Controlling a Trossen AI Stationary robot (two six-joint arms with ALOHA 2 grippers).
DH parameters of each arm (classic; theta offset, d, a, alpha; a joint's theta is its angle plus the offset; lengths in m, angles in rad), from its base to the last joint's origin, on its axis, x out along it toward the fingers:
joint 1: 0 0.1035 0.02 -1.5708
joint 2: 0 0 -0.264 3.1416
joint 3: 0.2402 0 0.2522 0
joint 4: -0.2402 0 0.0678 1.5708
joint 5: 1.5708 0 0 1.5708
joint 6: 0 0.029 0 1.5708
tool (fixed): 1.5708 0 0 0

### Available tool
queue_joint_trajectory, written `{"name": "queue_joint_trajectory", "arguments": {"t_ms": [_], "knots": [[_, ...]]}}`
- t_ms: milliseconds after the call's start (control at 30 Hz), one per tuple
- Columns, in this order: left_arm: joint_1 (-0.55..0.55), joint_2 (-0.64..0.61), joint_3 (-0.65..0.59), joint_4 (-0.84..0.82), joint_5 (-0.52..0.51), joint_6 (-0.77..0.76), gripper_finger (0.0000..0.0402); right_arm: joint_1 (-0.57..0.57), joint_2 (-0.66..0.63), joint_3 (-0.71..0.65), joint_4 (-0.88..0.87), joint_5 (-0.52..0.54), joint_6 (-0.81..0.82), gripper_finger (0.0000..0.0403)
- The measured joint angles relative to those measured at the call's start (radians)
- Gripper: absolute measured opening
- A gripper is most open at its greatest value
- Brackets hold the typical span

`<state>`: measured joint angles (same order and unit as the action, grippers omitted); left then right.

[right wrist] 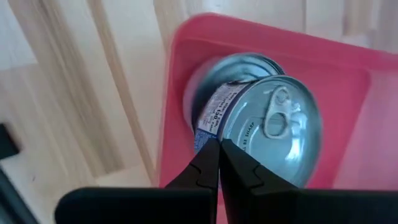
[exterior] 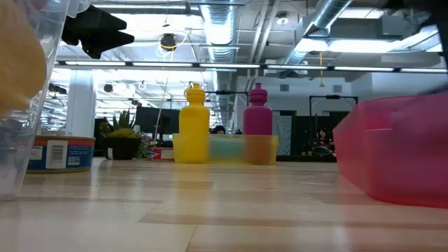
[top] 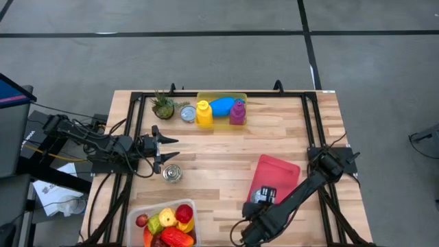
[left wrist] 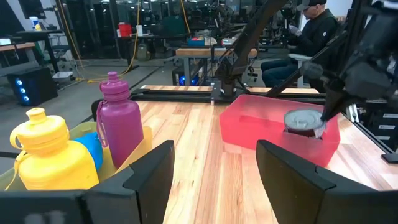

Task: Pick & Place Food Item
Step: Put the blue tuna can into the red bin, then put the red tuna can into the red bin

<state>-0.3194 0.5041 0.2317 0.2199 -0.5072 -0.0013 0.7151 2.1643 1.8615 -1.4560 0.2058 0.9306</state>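
Observation:
A pink tray (top: 281,171) lies at the table's near right. A tin can (right wrist: 273,124) with a pull-tab lid sits at its near left corner, also seen in the left wrist view (left wrist: 303,120). Right behind the can is a second round tin top (right wrist: 233,68). My right gripper (right wrist: 217,149) is shut and points steeply down at the can's labelled side; it shows over the tray corner in the high view (top: 264,199). My left gripper (top: 168,147) waits open and level at the table's left, holding nothing. Another can (top: 172,173) stands on the table near it. My right gripper's shut fingertips (right wrist: 208,158) stand at the can's top rim (right wrist: 211,134), on its labelled side, coming from above. Whether they touch or pinch that rim I cannot tell.
A clear tub (top: 134,216) of plastic fruit stands at the near left edge. At the far edge are a yellow tray (top: 241,97) with a yellow bottle (top: 204,113), a blue item and a purple bottle (top: 237,112), then a small tin (top: 188,113) and a potted plant (top: 162,105).

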Motion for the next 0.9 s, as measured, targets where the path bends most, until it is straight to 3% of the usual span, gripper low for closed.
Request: {"name": "queue_joint_trajectory", "arguments": {"t_ms": [167,533,700,900], "knots": [[0.0,0.0,0.0,0.0,0.0,0.0,0.0218,-0.012,0.0,-0.06,0.081,0.003,-0.035,0.0],[0.0,0.0,0.0,-0.002,0.0,0.0,0.0218,-0.022,-0.005,-0.06,0.07,0.002,-0.008,0.0011],[0.0,0.0,0.0,-0.003,0.0,0.0,0.0218,-0.03,-0.005,-0.059,0.042,0.001,0.033,0.0067],[0.0,0.0,0.0,-0.002,0.0,0.0,0.0218,-0.031,-0.005,-0.03,0.028,-0.007,0.035,0.017]]}}
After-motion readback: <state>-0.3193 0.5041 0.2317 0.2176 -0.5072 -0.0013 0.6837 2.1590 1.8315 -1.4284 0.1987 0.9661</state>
